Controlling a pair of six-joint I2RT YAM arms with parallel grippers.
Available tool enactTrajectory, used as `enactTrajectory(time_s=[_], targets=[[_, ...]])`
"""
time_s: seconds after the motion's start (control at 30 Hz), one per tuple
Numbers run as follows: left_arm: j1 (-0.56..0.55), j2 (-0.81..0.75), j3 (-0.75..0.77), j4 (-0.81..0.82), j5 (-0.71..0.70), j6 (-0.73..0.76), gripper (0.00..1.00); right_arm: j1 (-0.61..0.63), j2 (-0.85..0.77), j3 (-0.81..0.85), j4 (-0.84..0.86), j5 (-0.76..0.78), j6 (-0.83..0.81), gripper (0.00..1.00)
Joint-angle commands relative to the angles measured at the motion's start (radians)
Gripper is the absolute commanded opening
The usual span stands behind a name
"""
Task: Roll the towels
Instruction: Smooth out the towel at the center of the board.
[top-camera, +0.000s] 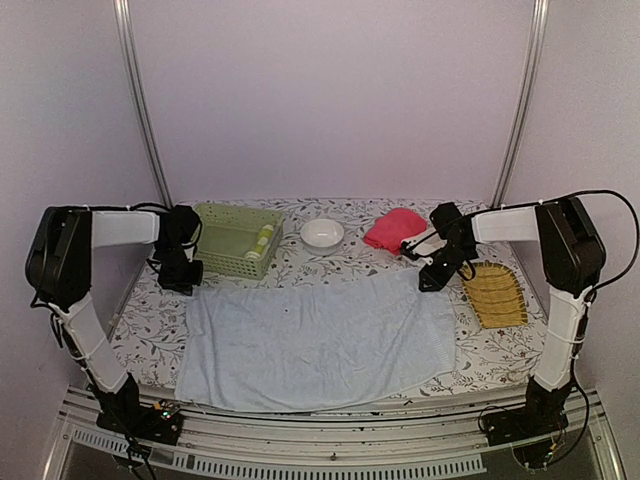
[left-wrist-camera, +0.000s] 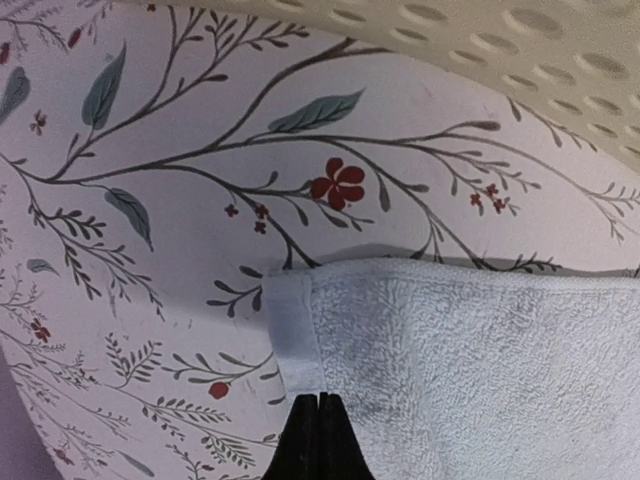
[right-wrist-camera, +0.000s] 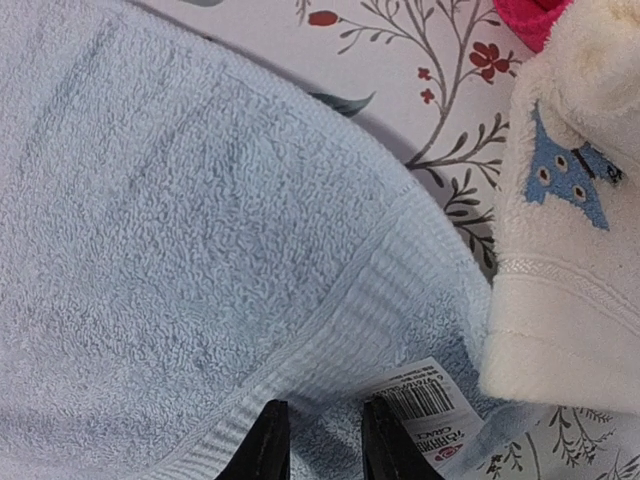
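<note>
The very large pale blue towel (top-camera: 315, 340) lies spread flat across the middle of the table. My left gripper (top-camera: 186, 276) is at its far left corner. In the left wrist view the gripper (left-wrist-camera: 318, 398) is shut, its tips against the corner's hem (left-wrist-camera: 290, 330); no cloth shows between them. My right gripper (top-camera: 432, 280) is at the far right corner. There the gripper (right-wrist-camera: 325, 425) stands narrowly apart with bunched blue towel (right-wrist-camera: 200, 230) between the fingers, beside a barcode label (right-wrist-camera: 420, 400). A cream-white towel (right-wrist-camera: 565, 260) lies right of it, the pink towel (top-camera: 395, 228) beyond.
A pale green basket (top-camera: 225, 232) stands at the back left and holds a yellow-green roll (top-camera: 263, 240). A white bowl (top-camera: 322, 233) sits behind the blue towel. The yellow slatted tray (top-camera: 495, 295) lies at the right, close to my right arm.
</note>
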Motion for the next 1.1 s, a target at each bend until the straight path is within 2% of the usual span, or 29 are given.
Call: enactTrajectory(time_s=[0.0, 0.17, 0.47, 0.8, 1.07], targets=[[0.034, 0.008, 0.04, 0.02, -0.009, 0.045, 0.0, -0.015, 0.047, 0.011, 0.0, 0.103, 0.008, 0.28], [0.02, -0.029, 0.067, 0.024, 0.068, 0.022, 0.0, -0.015, -0.001, -0.013, -0.026, 0.055, 0.006, 0.31], [0.021, -0.046, -0.01, 0.03, 0.178, 0.014, 0.0, -0.011, -0.237, -0.075, -0.115, -0.116, -0.015, 0.37], [0.049, 0.031, -0.095, 0.11, 0.061, -0.02, 0.0, 0.03, -0.4, -0.197, -0.124, -0.143, -0.033, 0.38], [0.094, 0.187, 0.031, 0.186, -0.048, 0.05, 0.0, 0.052, -0.417, -0.273, -0.128, -0.194, -0.081, 0.38]])
